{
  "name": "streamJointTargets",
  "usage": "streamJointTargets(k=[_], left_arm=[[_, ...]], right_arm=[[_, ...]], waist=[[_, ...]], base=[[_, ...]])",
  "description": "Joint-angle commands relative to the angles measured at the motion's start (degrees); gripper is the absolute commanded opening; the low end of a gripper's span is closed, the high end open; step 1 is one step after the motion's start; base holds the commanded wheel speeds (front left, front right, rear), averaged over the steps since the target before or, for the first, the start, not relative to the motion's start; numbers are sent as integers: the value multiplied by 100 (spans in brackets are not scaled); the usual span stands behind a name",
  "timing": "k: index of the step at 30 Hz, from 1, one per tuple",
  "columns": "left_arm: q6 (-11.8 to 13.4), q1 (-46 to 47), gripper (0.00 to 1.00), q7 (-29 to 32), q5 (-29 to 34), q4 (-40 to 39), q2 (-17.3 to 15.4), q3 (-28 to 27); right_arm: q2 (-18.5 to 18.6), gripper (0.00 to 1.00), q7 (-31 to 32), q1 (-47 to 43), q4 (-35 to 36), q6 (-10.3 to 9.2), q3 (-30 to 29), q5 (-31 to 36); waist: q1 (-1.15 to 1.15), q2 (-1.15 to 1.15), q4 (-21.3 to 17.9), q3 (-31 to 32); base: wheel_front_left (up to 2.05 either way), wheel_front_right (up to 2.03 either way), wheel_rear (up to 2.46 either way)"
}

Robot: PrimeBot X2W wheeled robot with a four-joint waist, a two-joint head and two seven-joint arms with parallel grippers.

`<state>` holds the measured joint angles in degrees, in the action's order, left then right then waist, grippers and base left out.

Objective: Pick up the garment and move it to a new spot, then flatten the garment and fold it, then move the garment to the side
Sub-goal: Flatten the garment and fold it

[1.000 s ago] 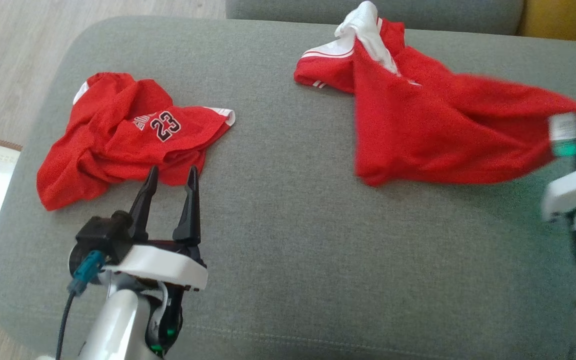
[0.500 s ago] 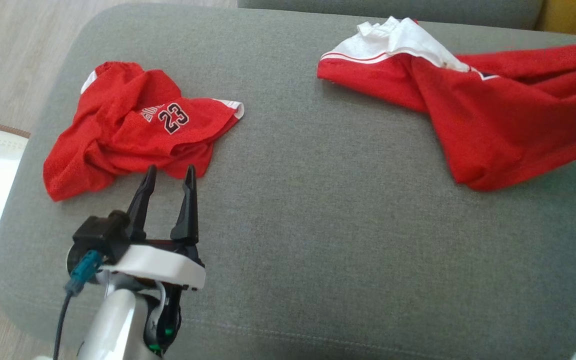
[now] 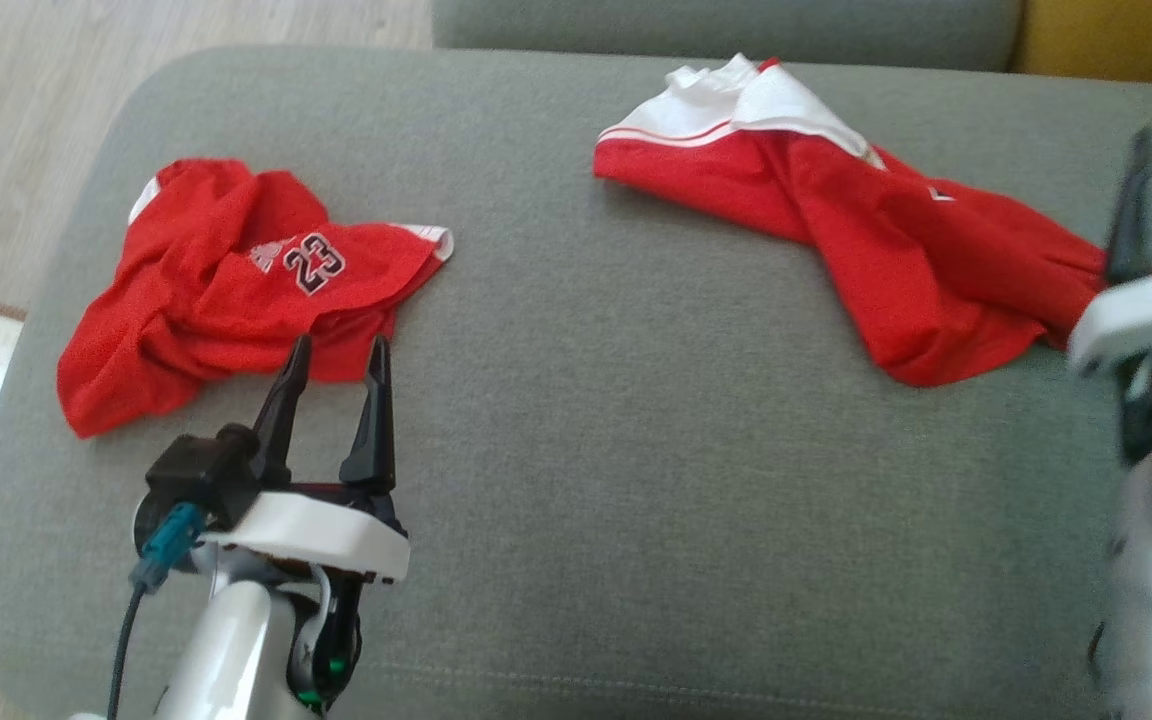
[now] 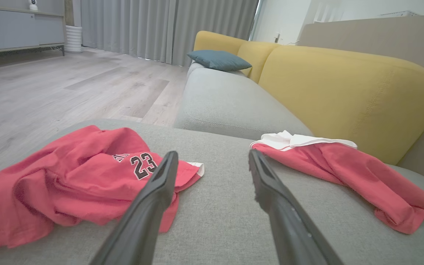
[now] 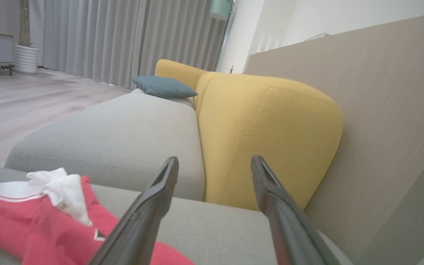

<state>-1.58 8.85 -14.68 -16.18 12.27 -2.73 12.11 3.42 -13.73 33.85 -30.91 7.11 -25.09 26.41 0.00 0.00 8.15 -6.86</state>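
Two red cloths share the grey cushion (image 3: 616,420), and mixing them up is the first hazard: the jersey (image 3: 226,280) lies just past the tips of the left gripper (image 3: 340,345), whose fingers stand wide with nothing between them, so a small push forward would likely snag the wrong piece. The garment (image 3: 896,250) lies twisted and bunched, its red end just beside the right gripper (image 5: 215,160), down and to the left of its fingers in the wrist view; those fingers too are spread wide and empty. Whether one finger brushes the fabric I cannot tell, since the head view is blurred on that side. A pinch taken there would probably gather several layers, and pulling could tighten the twist rather than flatten it. Its white end lies farthest from the right fingers, near the cushion's rear edge, where a shove might tuck cloth into the gap before the next seat (image 5: 116,136). Ahead and to the right of those fingers the yellow back (image 5: 263,136) and a panel (image 5: 381,110) hem the arm in. Open room lies between the two grippers, a broad bare stretch of cushion, fair ground for spreading; to the left of the left fingers the cushion rounds off toward the floor (image 3: 26,90).
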Motion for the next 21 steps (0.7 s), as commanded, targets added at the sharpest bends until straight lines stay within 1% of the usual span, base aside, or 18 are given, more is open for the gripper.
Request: streamJointTargets(k=[1,6,10,14,21], left_arm=[[-9,155,100,-32,60,-187,-18,-201],[19,47,100,-32,46,-212,-17,-235],[39,-35,100,-32,31,-238,-16,-241],[62,-55,100,-32,3,-271,-16,-192],[51,-46,100,-32,-1,-287,-15,-113]], right_arm=[[-46,100,-71,-134,220,37,332,-226],[-52,100,-102,-1059,492,37,1560,-1527],[-53,100,-74,-1849,875,37,2228,-2224],[-53,100,36,-2331,1123,37,2480,-2433],[-54,100,264,-2474,1303,37,2498,-2457]], waist=[[0,0,-73,91],[0,0,-197,266],[0,0,-273,348],[0,0,-300,353],[0,0,-202,273]], base=[[0,0,0],[0,0,0],[0,0,0],[0,0,0],[0,0,0]])
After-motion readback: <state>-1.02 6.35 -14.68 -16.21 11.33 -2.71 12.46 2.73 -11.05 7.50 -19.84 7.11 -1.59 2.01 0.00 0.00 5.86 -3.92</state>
